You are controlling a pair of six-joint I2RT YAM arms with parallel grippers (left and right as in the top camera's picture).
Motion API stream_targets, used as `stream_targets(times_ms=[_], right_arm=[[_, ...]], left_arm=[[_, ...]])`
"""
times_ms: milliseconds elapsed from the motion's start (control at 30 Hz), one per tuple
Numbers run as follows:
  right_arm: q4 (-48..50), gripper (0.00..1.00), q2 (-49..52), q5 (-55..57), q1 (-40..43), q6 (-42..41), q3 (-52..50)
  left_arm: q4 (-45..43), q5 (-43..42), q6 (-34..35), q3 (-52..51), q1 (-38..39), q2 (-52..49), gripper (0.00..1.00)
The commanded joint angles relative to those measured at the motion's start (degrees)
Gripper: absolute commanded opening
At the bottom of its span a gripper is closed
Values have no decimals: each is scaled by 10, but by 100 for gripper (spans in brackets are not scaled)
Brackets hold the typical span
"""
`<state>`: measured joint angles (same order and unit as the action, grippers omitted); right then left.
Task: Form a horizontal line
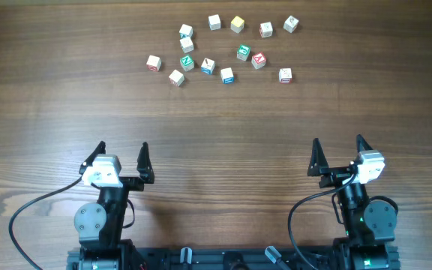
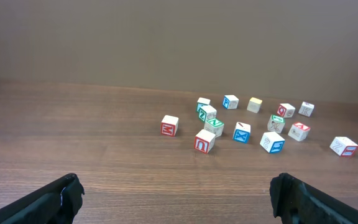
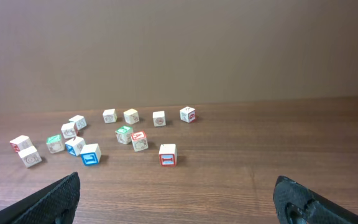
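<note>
Nothing lined up yet: left gripper (image 1: 123,147) and right gripper (image 1: 337,141) parked, jaws wide, empty (letter cubes (image 1: 227,74) scattered). Next, probably: reach the green N cube (image 1: 187,62).

A green N stands on the top face of the green N cube (image 1: 187,61). Just beside it, nearer the robot and slightly to the left, the red U cube (image 2: 204,142) shows a red U on its near face in the left wrist view. Farther left of the N, the red E cube (image 2: 169,125) bears a red mark like an E turned on its side. The green, red and blue prints on the other cubes (image 1: 227,74) are too small to read.
</note>
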<state>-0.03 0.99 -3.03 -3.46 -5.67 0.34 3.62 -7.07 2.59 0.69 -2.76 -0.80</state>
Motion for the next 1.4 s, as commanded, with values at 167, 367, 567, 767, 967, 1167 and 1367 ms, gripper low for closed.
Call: stream_targets(times_ms=[167,367,567,767,967,1167,1367], right_arm=[[2,100,-7,-11,3,10,0],[2,100,-7,-11,3,10,0],[2,100,-7,-11,3,10,0],[2,100,-7,-11,3,10,0],[2,100,-7,-11,3,10,0],[2,100,-7,-11,3,10,0],[2,100,-7,-11,3,10,0]], left_arm=[[2,7,-9,-4,-5,4,100],[2,7,-9,-4,-5,4,100],[3,8,-9,-4,-5,4,100],[2,8,-9,-4,-5,4,100],[-21,5,-9,-4,-5,4,100],[-25,5,-8,-4,-5,4,100],[-26,5,-9,-4,-5,4,100]])
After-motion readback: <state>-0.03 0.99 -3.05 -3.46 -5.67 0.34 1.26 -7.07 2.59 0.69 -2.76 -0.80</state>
